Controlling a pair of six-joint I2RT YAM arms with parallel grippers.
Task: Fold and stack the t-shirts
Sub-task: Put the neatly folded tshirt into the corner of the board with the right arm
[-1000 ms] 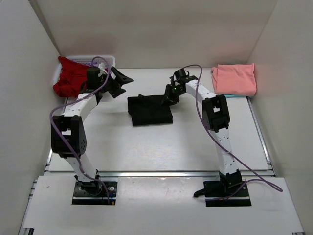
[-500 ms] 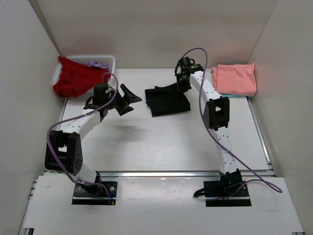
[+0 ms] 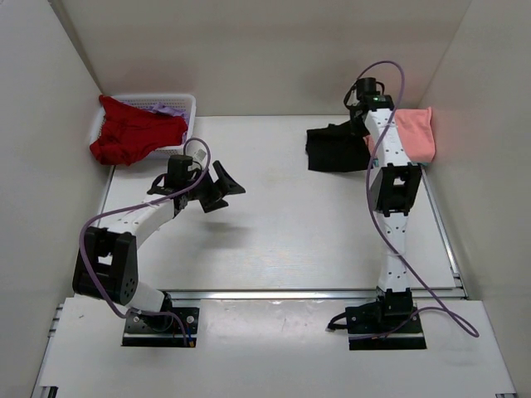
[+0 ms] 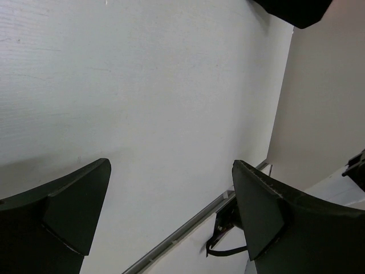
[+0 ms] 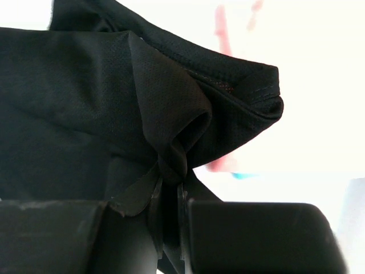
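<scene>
The folded black t-shirt (image 3: 334, 149) hangs from my right gripper (image 3: 358, 124) at the back right, just left of the folded salmon-pink t-shirt (image 3: 415, 133). In the right wrist view the gripper (image 5: 170, 188) is shut on a pinched fold of the black cloth (image 5: 85, 103). The red t-shirt (image 3: 133, 135) lies crumpled over the white basket (image 3: 178, 101) at the back left. My left gripper (image 3: 222, 184) is open and empty over bare table left of centre; its wrist view shows the tabletop and the metal rail between the fingers (image 4: 259, 205).
White walls close in the table on the left, back and right. A metal rail (image 3: 274, 292) runs along the table's near edge.
My right gripper has carried the black t-shirt from the table's middle to the back right, beside the pink t-shirt. My left arm has moved toward the near side and slightly right, jaws open.
</scene>
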